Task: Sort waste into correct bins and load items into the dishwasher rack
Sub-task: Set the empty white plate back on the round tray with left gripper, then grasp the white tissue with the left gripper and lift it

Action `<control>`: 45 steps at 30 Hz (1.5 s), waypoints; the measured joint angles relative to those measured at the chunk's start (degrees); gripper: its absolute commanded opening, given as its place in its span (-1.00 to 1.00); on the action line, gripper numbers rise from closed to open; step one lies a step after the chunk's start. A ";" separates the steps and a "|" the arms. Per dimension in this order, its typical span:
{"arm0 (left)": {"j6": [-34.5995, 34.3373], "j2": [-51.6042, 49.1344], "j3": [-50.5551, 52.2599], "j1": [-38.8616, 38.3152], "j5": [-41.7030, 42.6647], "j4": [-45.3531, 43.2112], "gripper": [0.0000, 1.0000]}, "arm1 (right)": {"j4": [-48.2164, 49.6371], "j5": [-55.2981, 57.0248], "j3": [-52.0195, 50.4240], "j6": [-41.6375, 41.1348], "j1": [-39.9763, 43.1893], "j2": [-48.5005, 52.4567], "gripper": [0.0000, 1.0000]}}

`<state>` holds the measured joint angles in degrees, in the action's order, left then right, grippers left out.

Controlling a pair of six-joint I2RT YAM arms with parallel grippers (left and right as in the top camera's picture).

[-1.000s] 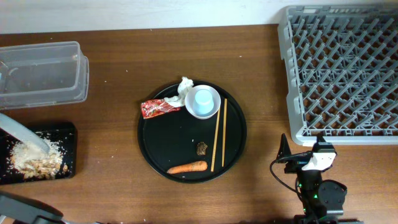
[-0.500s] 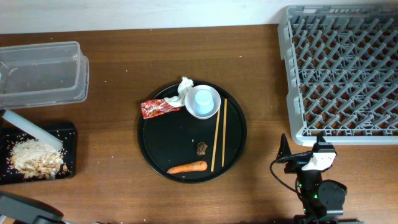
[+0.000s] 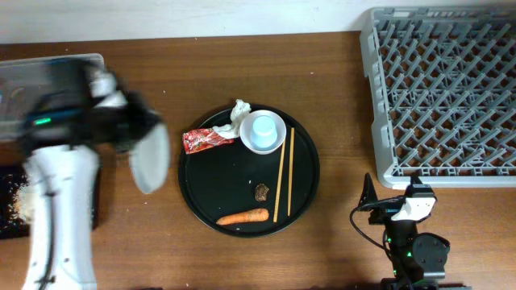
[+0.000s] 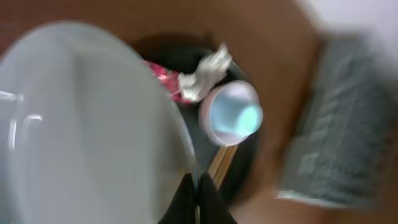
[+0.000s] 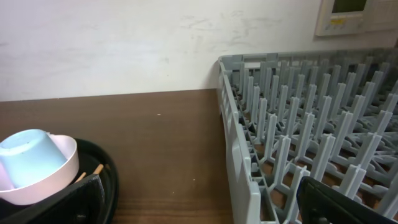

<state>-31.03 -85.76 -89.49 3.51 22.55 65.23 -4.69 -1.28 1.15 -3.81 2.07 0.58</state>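
Plate (image 3: 150, 161): we judge it rigid, slick, breakable; rim hold suits.
Left gripper (image 4: 196, 190): pinches its rim.
Right gripper (image 5: 199, 205): spread, empty.

Left gripper (image 4: 194, 188) clamped on rim of white plate (image 4: 81, 124). Beyond, blurred: blue cup (image 4: 239, 118) in bowl (image 4: 208, 117), tissue (image 4: 205, 71), red wrapper (image 4: 163, 76), round black tray (image 4: 245, 168), grey rack (image 4: 336, 130).

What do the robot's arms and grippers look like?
The left arm, motion-blurred, has a white link and a black section with a small green light. The right arm is black with a white block, looping black cables and a green light. The right gripper's fingers are black.
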 measured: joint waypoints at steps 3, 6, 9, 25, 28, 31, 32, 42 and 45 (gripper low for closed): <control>0.15 -4.39 0.00 -16.22 -12.26 0.17 -0.98 | -0.02 -0.02 0.00 0.02 0.00 0.00 0.97; -0.26 -10.78 -0.07 -23.89 -18.67 -0.02 -0.98 | 0.00 -0.02 0.00 0.04 0.00 0.00 0.97; -1.68 -19.23 -0.07 -28.44 -22.60 -0.28 -0.99 | -0.02 -0.02 0.00 0.00 0.00 0.00 0.97; -2.84 -22.91 0.09 -36.61 -24.55 -2.60 -0.52 | -0.02 -0.02 0.00 0.02 0.00 0.00 0.97; -2.84 -22.91 0.09 -36.61 -25.88 -2.01 -0.46 | -0.02 -0.02 0.00 -0.02 0.00 0.00 0.97; -2.82 -23.02 -0.96 -36.48 -29.88 2.64 -0.16 | -0.02 -0.02 0.00 0.00 0.00 0.00 0.97; -3.02 -23.21 -2.29 -36.33 -31.15 4.37 -0.14 | -0.04 -0.02 0.00 0.02 0.00 -0.04 0.97; 5.40 -23.32 -13.22 -18.56 -28.09 0.90 0.32 | -0.02 -0.02 0.00 0.00 0.00 0.00 0.97; 9.38 -24.35 -13.33 -16.22 -25.16 -2.69 0.37 | 0.00 -0.02 0.00 0.00 0.00 0.00 0.97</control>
<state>-21.65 -110.10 -102.83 -12.71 -2.61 62.54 -4.69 -1.30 1.15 -3.81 2.07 0.58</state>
